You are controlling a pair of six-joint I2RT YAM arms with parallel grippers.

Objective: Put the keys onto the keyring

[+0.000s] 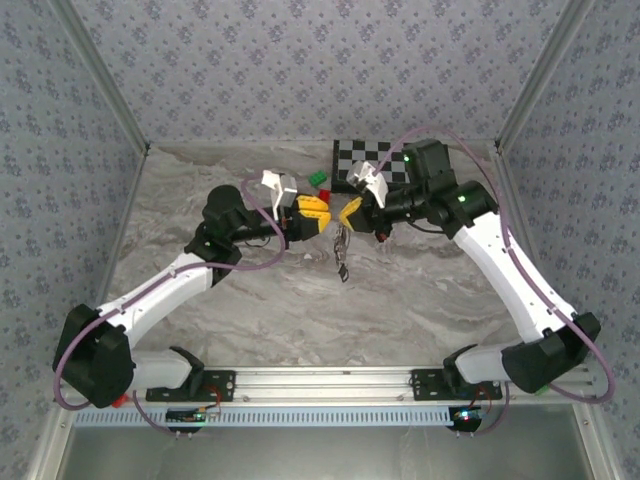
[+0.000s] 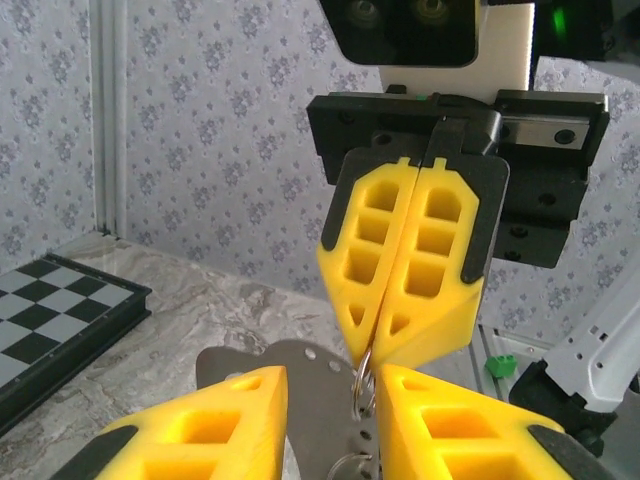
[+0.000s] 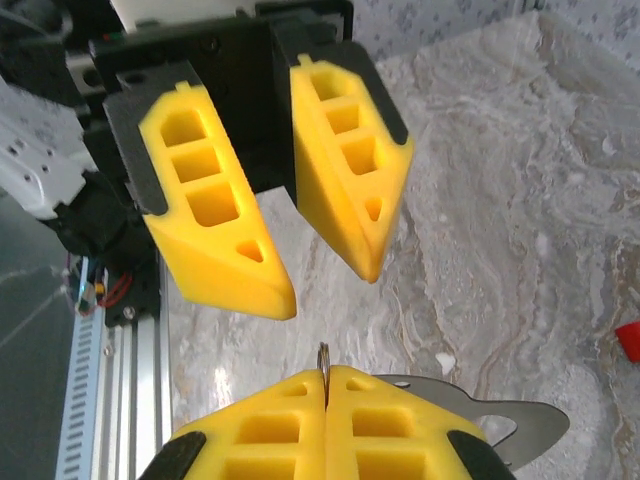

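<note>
My right gripper is shut on the keyring, a thin silvery wire ring whose edge pokes up between its yellow pads. A flat grey metal tag hangs at the ring. My left gripper faces it tip to tip, open. Its fingers stop short of the tag and ring without touching them. From the right wrist, the left gripper shows an empty gap. A small dark bunch dangles under the ring; I cannot tell whether it is the keys.
A black-and-white chequered board lies at the back of the marble table. A green block and a red block sit just behind the grippers. Patterned walls close in the left, the back and the right.
</note>
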